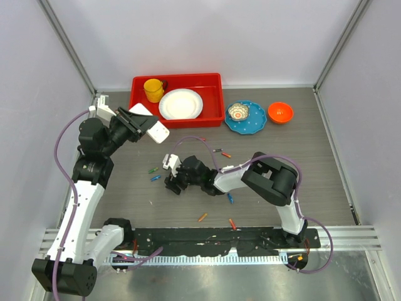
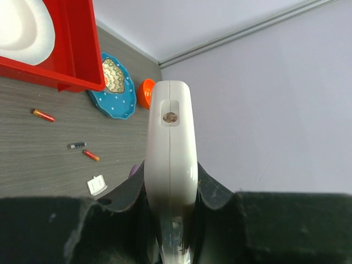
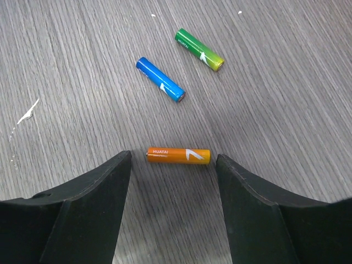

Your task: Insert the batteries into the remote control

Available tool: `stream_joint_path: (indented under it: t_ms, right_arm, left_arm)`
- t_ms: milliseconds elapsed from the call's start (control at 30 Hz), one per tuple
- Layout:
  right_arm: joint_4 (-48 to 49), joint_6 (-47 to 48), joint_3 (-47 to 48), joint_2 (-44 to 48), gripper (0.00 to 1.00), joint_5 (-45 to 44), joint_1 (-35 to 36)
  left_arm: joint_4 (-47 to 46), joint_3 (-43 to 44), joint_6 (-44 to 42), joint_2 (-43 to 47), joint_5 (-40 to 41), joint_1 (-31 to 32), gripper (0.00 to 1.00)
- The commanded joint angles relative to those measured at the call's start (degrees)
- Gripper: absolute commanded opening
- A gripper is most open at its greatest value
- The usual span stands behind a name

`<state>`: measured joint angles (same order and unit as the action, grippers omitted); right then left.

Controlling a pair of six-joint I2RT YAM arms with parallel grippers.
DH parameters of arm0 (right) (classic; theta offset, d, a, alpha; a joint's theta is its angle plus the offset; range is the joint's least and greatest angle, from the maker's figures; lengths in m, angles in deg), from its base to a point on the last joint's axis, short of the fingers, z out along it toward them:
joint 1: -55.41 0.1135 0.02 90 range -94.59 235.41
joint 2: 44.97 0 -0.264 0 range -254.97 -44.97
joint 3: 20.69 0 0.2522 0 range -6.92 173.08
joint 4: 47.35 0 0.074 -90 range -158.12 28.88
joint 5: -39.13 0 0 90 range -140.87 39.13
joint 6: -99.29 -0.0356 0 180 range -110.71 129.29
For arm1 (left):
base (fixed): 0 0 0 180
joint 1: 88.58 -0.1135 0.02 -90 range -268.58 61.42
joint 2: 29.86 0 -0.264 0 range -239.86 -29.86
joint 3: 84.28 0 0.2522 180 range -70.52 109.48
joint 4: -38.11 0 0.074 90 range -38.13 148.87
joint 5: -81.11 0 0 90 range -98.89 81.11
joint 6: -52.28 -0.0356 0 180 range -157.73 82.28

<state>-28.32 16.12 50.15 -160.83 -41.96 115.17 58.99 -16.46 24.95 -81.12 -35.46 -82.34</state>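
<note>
The left gripper is clamped on the remote, which is held in the air by its middle, so a broad white face shows from above and both ends stick out from between the pads. The right gripper stands open low over the table, with an orange battery lying crosswise between its fingers, clear of both, and a blue battery and a green battery beyond. The table is grey wood-grain with white flecks, and the walls are pale.
</note>
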Motion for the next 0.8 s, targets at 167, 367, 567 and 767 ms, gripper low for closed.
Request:
stream_joint_path:
  t_ms: [167,367,567,767]
  right_arm:
    - [-0.6,2.7,1.7,-1.6,0.64,-1.2,0.0]
    - [-0.7,2.9,1.7,-2.4,0.59,-1.8,0.2]
    - [-0.6,2.6,1.6,-2.4,0.43,-2.1,0.3]
    - [-0.5,2.8,1.1,-2.7,0.37,-3.4,0.6]
  left_arm:
    - [-2.2,0.7,0.2,0.0,-0.4,-0.4,0.0]
    - [-2.3,0.3,0.1,0.1,-0.3,-0.3,0.0]
    - [-2.3,0.0,0.0,0.2,-0.2,-0.3,0.0]
    - [-2.5,-0.4,0.0,0.3,-0.2,-0.2,0.0]
